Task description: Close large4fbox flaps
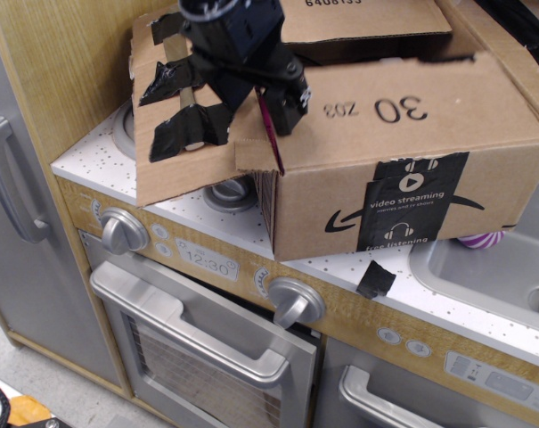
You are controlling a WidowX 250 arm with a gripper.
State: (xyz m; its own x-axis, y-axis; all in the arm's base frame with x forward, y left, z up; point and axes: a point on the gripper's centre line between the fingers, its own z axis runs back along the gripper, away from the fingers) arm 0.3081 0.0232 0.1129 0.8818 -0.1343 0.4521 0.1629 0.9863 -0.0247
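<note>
The large4fbox (340, 209), brown cardboard with a black smile-arrow logo and black printed tape, stands on the toy kitchen counter. Its long front flap (412, 116), printed "30 Z03", leans inward over the box opening. The short left flap (175, 165) with black tape patches stands open, angled outward. A rear flap (367, 22) lies across the top at the back, and another flap (510, 45) rises at the right. My black and blue gripper (282, 102) sits at the box's front-left top corner, against the left end of the long flap. Its jaws are too dark to read.
The box rests on a white speckled counter (91, 147) over a toy oven with two knobs (294, 301) and a handle (198, 334). A sink (492, 267) is at the right, a loose black tape scrap (374, 279) lies before the box, and a wooden wall (55, 62) stands at the left.
</note>
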